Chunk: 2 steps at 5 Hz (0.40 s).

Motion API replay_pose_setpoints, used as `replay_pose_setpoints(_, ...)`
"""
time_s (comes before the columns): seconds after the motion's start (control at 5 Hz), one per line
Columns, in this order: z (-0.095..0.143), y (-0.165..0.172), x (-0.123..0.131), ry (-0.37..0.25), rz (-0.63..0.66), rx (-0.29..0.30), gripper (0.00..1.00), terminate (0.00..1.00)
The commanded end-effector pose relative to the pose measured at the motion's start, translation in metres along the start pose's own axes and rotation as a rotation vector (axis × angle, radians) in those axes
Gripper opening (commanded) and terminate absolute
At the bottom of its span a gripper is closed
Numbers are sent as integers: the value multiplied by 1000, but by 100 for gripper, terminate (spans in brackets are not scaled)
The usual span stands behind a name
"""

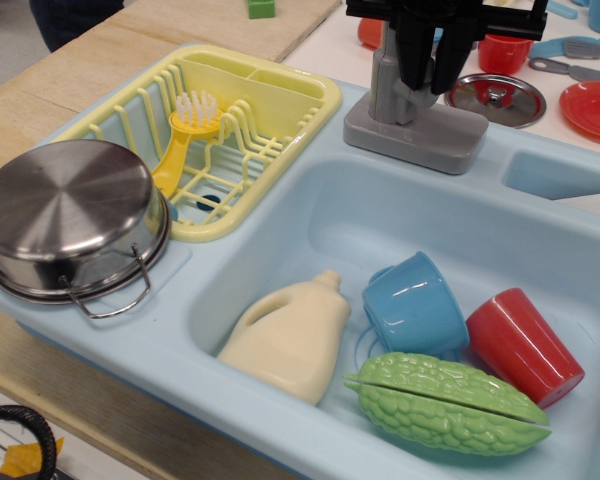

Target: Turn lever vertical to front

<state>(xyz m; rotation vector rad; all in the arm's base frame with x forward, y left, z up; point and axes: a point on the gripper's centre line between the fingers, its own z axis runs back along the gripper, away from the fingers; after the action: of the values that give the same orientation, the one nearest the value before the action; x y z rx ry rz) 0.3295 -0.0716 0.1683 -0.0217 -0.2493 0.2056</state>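
Observation:
The lever (386, 85) is a grey upright post with a stubby knob on its right side. It rises from a grey rectangular base (416, 136) on the back rim of the light-blue sink (400, 215). My black gripper (432, 85) hangs over it from above. Its two fingers stand close together around the knob and the post's right side, and they look closed on the lever. The left finger hides part of the post.
A yellow dish rack (280, 105) with a brush (185, 130) and a steel pot (70, 215) lie to the left. In the basin lie a cream bottle (290, 335), blue cup (415, 305), red cup (525, 345) and green gourd (445, 400). A silver lid (495, 98) and red plate (595, 108) sit behind.

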Motion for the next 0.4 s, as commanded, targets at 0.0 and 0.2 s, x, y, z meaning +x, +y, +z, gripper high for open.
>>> replay_pose_setpoints(0.0, 14, 0, -4, -13, 53, -27, 0, 0)
replay_pose_setpoints(0.2, 15, 6, -23, -23, 115, -32, 0, 0)
